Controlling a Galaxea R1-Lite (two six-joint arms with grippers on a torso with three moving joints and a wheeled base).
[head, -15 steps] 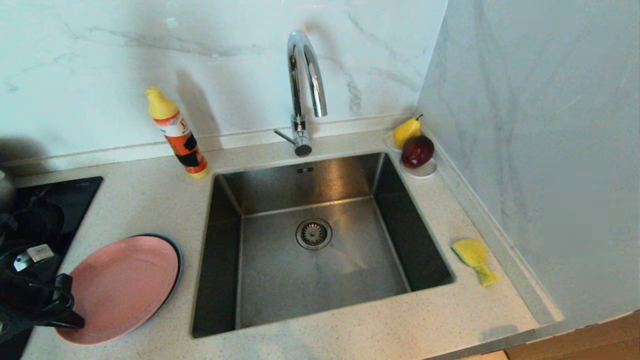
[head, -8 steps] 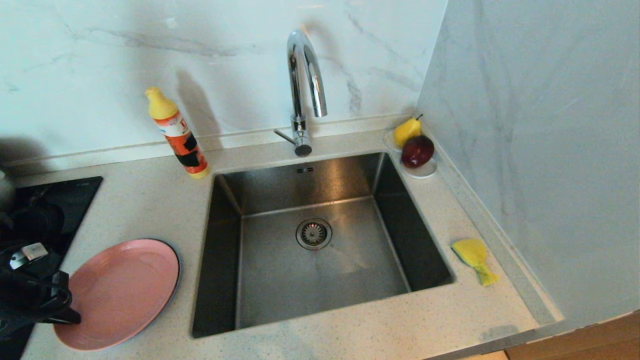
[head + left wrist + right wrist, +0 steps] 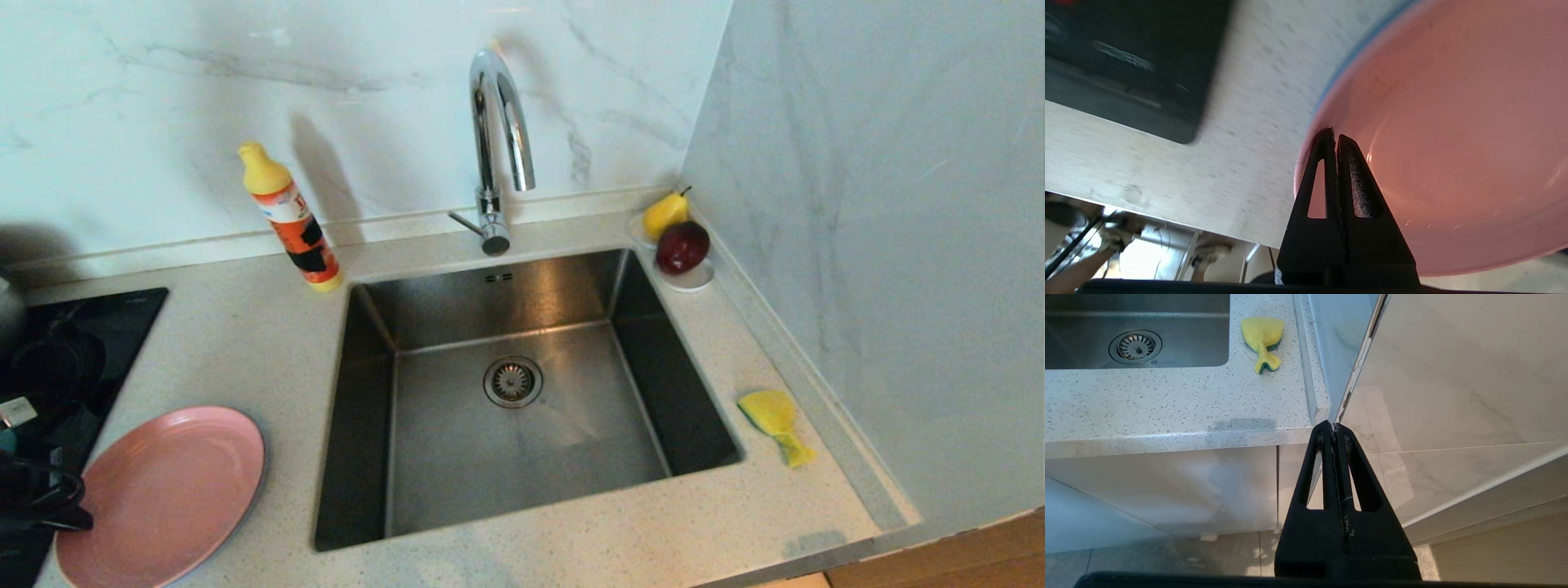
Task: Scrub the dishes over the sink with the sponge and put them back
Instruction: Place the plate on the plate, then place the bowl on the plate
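My left arm sits at the far left edge of head view, low, only the dark wrist w/ cables showing. Its black two-finger left claw [image 3: 1336,136] has both fingers pressed together, tips meeting, clamped on the near-left rim of the matte pink round plate [image 3: 167,494]; in wrist view the fingertips [image 3: 1349,163] lie over the plate's inner face. Claw points nearly straight down, in from the plate's left side.

My right arm is parked low at the front right, out of head view. Black right claw [image 3: 1334,425] is closed, fingers flush tip to tip, nothing between them, hanging in front of the surface edge, touching nothing.
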